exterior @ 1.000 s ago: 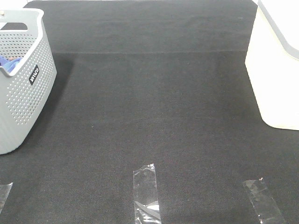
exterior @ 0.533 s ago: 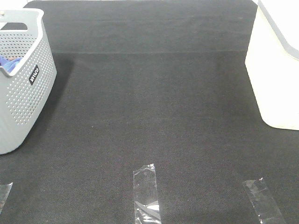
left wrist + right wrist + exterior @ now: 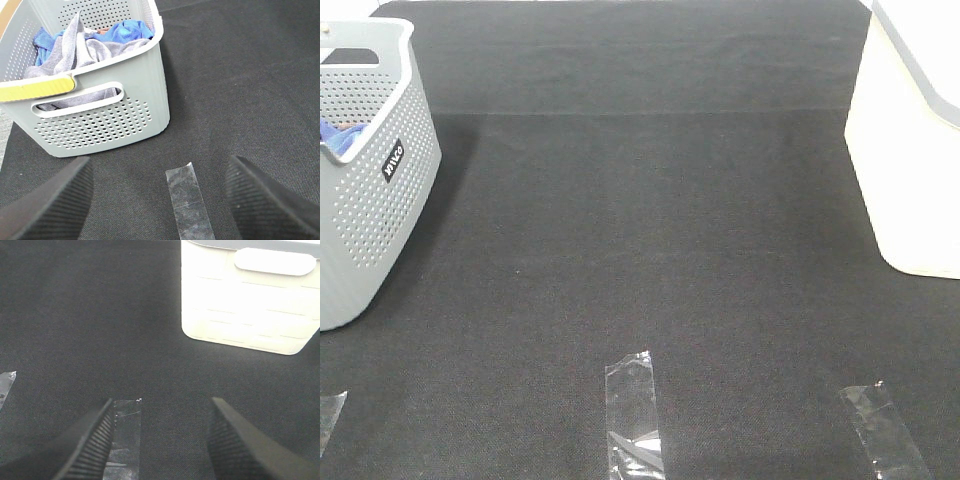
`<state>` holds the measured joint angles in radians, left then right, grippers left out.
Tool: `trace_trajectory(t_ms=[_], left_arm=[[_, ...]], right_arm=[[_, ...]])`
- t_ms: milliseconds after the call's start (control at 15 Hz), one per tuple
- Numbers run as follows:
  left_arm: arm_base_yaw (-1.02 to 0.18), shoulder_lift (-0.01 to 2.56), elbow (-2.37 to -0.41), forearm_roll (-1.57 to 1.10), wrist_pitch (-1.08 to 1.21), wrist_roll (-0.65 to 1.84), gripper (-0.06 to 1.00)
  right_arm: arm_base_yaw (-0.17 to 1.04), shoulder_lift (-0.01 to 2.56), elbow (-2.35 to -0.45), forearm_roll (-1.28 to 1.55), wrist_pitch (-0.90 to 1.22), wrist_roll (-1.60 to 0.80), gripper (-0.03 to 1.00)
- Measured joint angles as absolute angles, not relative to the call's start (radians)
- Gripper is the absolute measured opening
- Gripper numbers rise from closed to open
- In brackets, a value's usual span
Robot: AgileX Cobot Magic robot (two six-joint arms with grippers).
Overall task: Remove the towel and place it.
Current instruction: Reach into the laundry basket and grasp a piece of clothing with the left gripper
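The grey-lavender towel (image 3: 82, 52) lies crumpled inside the grey perforated basket (image 3: 100, 125), with a bright blue cloth (image 3: 125, 31) beside it. In the high view the basket (image 3: 365, 200) at the far left and a bit of the blue cloth (image 3: 342, 133) show. My left gripper (image 3: 160, 200) hangs open over the black mat, short of the basket, with nothing between its fingers. The right gripper (image 3: 160, 440) is open too, empty, above the mat near the white bin (image 3: 250, 295). Neither arm appears in the high view.
A white bin (image 3: 915, 140) stands at the right edge of the black mat (image 3: 650, 230). Clear tape strips (image 3: 632, 415) mark the mat's front edge, one under each gripper (image 3: 187, 200) (image 3: 125, 440). The basket's near handle carries a yellow grip (image 3: 35, 89).
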<state>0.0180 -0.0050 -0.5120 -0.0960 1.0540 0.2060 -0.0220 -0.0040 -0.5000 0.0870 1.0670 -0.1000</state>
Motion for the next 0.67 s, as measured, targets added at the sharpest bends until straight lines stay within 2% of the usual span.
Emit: trace_trajectory(t_ms=[667], left_arm=[[0.018, -0.005, -0.512, -0.096, 1.054, 0.206, 0.71]], right_arm=[[-0.022, -0.004, -0.5, 0.087, 1.067, -0.1, 0.53]])
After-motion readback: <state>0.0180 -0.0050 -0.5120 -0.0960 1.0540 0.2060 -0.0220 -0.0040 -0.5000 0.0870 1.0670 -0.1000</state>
